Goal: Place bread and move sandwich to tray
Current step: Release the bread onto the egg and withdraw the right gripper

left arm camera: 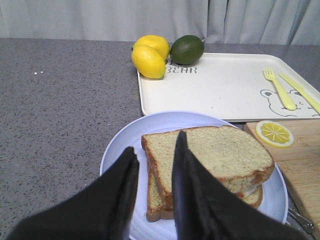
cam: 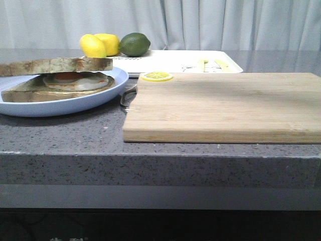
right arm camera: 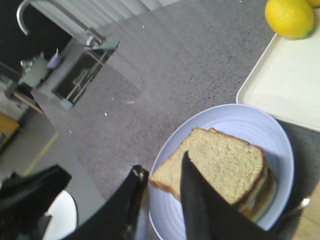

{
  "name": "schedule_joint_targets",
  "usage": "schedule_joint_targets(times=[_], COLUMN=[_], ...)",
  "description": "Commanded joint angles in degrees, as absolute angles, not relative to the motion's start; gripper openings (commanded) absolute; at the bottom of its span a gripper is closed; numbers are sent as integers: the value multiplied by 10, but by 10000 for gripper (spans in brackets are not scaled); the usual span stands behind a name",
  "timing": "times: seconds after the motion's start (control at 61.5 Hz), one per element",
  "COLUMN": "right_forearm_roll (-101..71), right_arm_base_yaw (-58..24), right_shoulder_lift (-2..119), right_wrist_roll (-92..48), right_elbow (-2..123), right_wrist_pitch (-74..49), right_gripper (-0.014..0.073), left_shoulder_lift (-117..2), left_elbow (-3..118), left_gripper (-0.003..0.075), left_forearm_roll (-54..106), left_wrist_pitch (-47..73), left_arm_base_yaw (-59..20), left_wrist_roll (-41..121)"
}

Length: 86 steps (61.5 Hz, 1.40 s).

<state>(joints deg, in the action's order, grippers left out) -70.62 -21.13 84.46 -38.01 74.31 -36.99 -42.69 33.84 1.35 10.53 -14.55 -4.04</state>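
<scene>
Black fingers of the left gripper (left arm camera: pixel 155 162) stand apart above the brown-crusted bread slice (left arm camera: pixel 210 152), which tops the egg sandwich (cam: pixel 75 81) on the round pale blue plate (left arm camera: pixel 120 145). Beyond lies the flat white tray (left arm camera: pixel 225 90). Right gripper (right arm camera: pixel 162 185) is parted too.

Soft, even light; faint shadows beneath the blue plate (cam: pixel 60 106). The right wrist view is blurred, its far background dim.

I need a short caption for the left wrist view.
Open fingers above the sandwich on its blue plate, tray beyond.
</scene>
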Motion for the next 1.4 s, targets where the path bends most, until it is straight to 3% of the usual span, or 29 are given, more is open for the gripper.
schedule_joint_targets(times=[0.0, 0.114, 0.26, 0.407, 0.667, 0.879, 0.96, 1.058, 1.155, 1.204, 1.383], right_forearm_roll=[-649, -599, -540, -362, -48, -24, -24, -24, -24, -24, -25], right_arm_base_yaw=[-192, -165, -135, -127, -127, -127, -127, -127, -127, -127, -127], right_shoulder_lift=[790, 757, 720, 678, 567, 435, 380, 324, 292, 281, 274], right_wrist_roll=[-390, -390, -376, -257, -18, -4, -4, -4, -4, -4, -4], right_elbow=[761, 761, 761, 761, 656, 487, 427, 373, 340, 331, 323], right_wrist_pitch=[-421, -489, -544, -542, -456, -326, -286, -257, -248, -249, -253], right_gripper=[56, -71, -60, -60, -60, -60, -60, -60, -60, -60, -60], left_shoulder_lift=[-427, -427, -427, -427, -427, -427, -427, -431, -444, -453, -498], left_elbow=[361, 361, 361, 361, 361, 361, 361, 361, 361, 361, 368], left_gripper=[175, 175, 174, 174, 174, 186, 275, 502, 656, 686, 657], left_forearm_roll=[15, 15, 15, 15, 15, 15, 11, 8, 8, 8, 10], left_wrist_pitch=[61, 61, 61, 61, 61, 61, 61, 58, 47, 40, 48], left_arm_base_yaw=[-149, -149, -149, -149, -149, -149, -149, -149, -149, -149, -149], left_wrist_roll=[-40, -40, -40, -40, -40, -40, -40, -40, -40, -40, -42])
